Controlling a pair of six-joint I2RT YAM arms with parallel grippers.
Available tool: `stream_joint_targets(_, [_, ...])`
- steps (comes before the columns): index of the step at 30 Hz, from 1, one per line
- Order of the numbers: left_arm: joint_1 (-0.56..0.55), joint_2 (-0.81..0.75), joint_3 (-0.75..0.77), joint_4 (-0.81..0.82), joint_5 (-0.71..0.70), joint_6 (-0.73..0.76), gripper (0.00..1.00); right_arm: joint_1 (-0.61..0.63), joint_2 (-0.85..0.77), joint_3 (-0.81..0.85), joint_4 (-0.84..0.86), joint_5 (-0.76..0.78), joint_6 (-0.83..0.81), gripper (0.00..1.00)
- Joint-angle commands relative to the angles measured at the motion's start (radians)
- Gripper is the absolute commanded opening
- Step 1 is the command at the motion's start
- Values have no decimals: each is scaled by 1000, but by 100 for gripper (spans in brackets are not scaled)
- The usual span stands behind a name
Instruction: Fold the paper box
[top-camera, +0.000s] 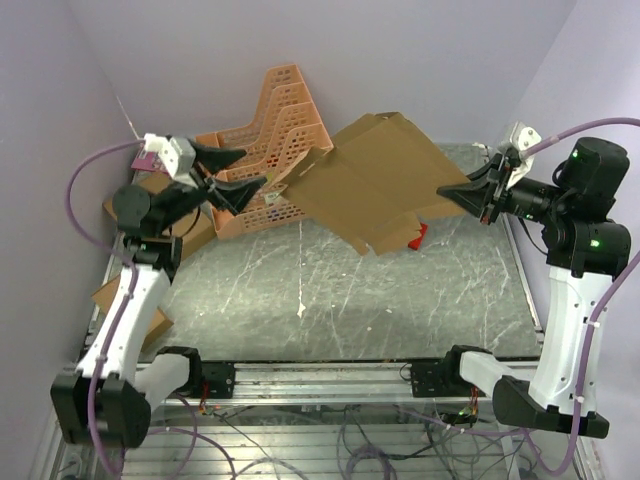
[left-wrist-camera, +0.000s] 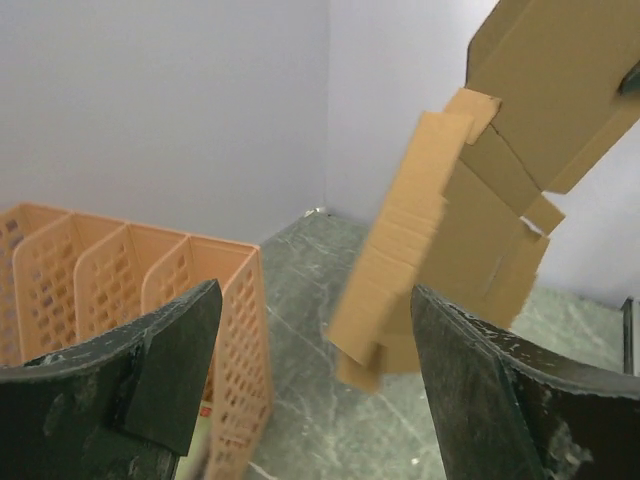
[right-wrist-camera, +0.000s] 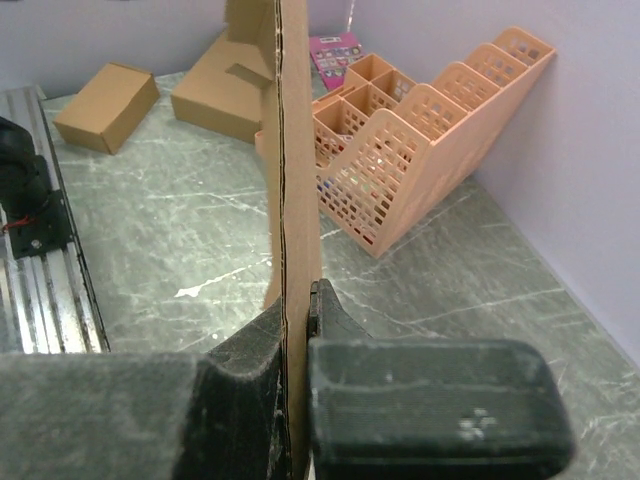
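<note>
The paper box, unfolded, is held aloft above the counter, one edge clamped in the right pincer so that the flaps hang free. The left pincer is spread wide and empty, apart from the sheet, apparently ready to take a flap.

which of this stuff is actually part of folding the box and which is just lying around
Part of the job:
- paper box, up in the air
- right gripper, shut on its edge
- left gripper, open, holding nothing

Just lying about:
- orange rack
- small box
- flat box
- pink packet
- red item
</note>
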Motion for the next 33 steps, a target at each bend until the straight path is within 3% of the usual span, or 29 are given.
stream_joint_targets(1, [2, -152, -148, 22, -222, -166, 87, 6, -14, -19, 97, -17, 113, 0])
stream_joint_targets(3, [3, -197, -230, 37, -248, -246, 86, 6, -16, -29, 132, -39, 165, 0])
stream_joint_targets(10, [2, -274, -486, 194, -344, -414, 64, 3, -5, -46, 327, -123, 445, 0])
stream_joint_targets(14, [0, -172, -553, 509, -286, -596, 63, 0, -5, -80, 505, -180, 641, 0])
stream_joint_targets(18, [-22, -139, -573, 666, -289, -718, 67, -3, -13, -137, 614, -200, 749, 0])
stream_joint_targets(20, [-46, -165, -566, 635, -303, -717, 71, -3, -27, -184, 692, -211, 817, 0])
stream_joint_targets(24, [-123, -246, -515, 424, -372, -629, 77, -6, -42, -252, 816, -217, 918, 0])
stream_joint_targets(33, [-257, -271, -389, -43, -598, -450, 73, -9, -38, -247, 796, -213, 908, 0])
